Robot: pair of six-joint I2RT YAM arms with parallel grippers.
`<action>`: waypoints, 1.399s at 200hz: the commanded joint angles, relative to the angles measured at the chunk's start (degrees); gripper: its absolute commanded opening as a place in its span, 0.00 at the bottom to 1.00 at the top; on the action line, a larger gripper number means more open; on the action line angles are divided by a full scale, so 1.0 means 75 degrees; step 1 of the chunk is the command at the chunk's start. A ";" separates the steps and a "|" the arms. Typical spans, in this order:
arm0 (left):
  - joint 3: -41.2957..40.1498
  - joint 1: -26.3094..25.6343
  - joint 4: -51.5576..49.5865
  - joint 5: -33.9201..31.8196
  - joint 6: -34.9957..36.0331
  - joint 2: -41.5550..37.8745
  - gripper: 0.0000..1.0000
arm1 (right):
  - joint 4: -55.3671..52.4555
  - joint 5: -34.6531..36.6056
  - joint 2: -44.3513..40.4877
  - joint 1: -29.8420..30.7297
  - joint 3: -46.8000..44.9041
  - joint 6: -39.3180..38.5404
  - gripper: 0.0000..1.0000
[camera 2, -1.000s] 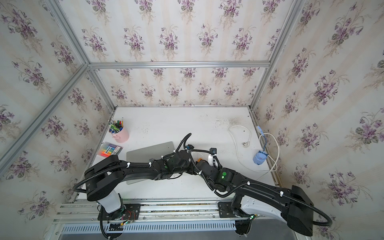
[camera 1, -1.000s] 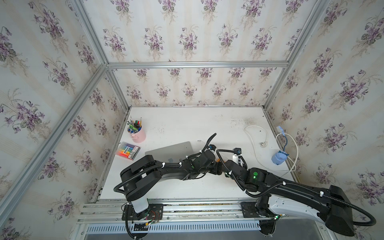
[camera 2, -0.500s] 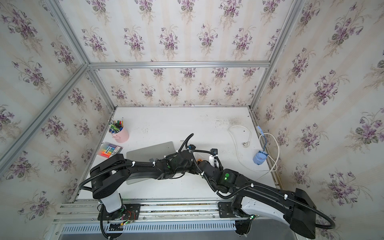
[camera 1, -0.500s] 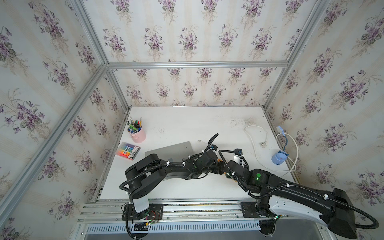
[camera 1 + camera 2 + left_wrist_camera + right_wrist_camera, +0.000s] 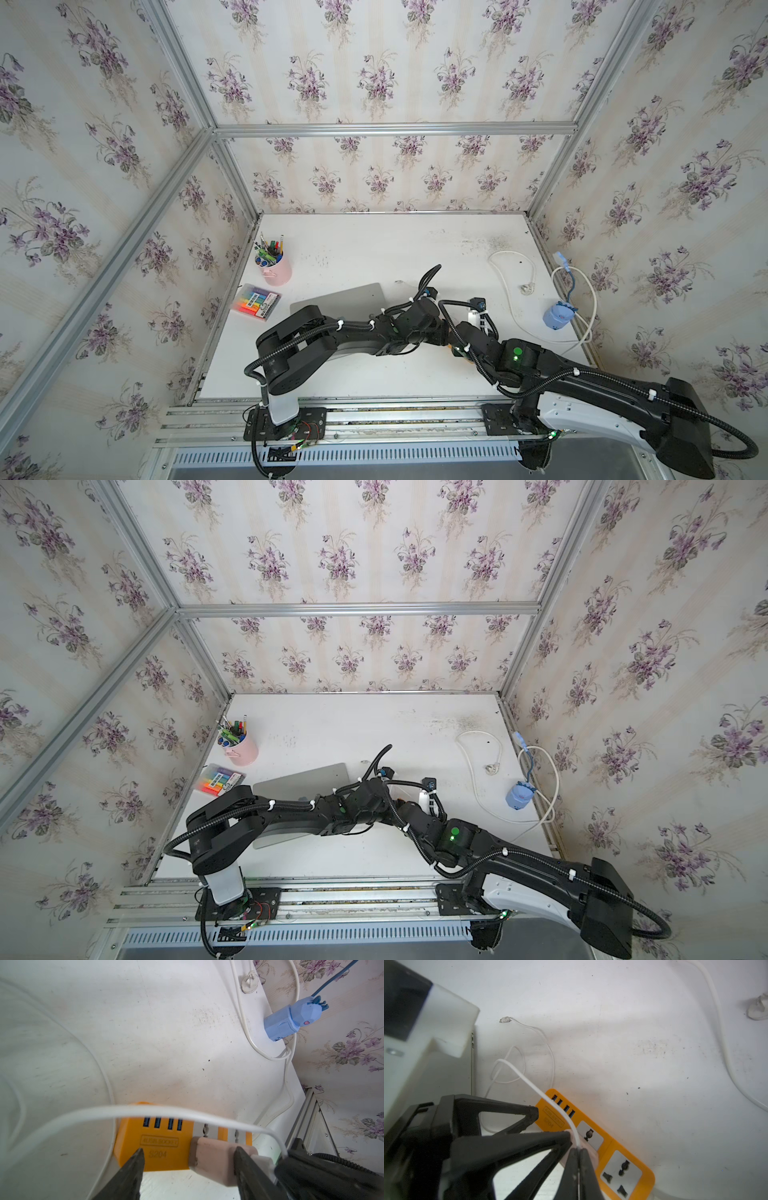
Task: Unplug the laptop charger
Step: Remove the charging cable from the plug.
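Note:
The laptop charger (image 5: 212,1159) is a pinkish-beige cube plugged into an orange power strip (image 5: 166,1147). My left gripper (image 5: 189,1149) stands open astride it. One finger rests against the cube's far side and the other hovers over the strip, apart from the cube. The charger's thin white cable (image 5: 533,1088) arcs up from the cube, and my right gripper (image 5: 578,1150) is shut on it just above the plug. The cable's free end (image 5: 504,1020) lies on the table, not plugged into anything. The silver laptop (image 5: 340,297) lies closed behind the left arm, partly hidden. Both arms cover the grippers in both top views.
A thick white cord (image 5: 511,291) with a loose plug and a blue figure-shaped gadget (image 5: 559,318) lie near the right wall. A pink pen cup (image 5: 276,270) and a highlighter pack (image 5: 257,301) stand at the left. The two wrists crowd together over the strip.
The left arm has stretched slightly to the right, toward the right wrist. The right arm has barely shifted. The earlier views do not show the jaws.

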 commanded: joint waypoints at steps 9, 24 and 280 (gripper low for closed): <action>0.0114 0.0004 -0.0651 -0.0009 -0.0131 0.0172 0.64 | -0.0054 -0.0056 -0.0023 0.0008 0.0011 0.0078 0.00; 0.0132 0.0009 -0.0785 -0.0009 -0.0160 0.0209 0.64 | -0.0106 -0.0022 -0.0033 0.0003 0.0087 0.0072 0.00; -0.0276 -0.0005 -0.1578 0.0334 0.0463 -0.1570 0.78 | -0.0318 0.0391 0.0773 -0.1444 0.3246 -0.3073 0.00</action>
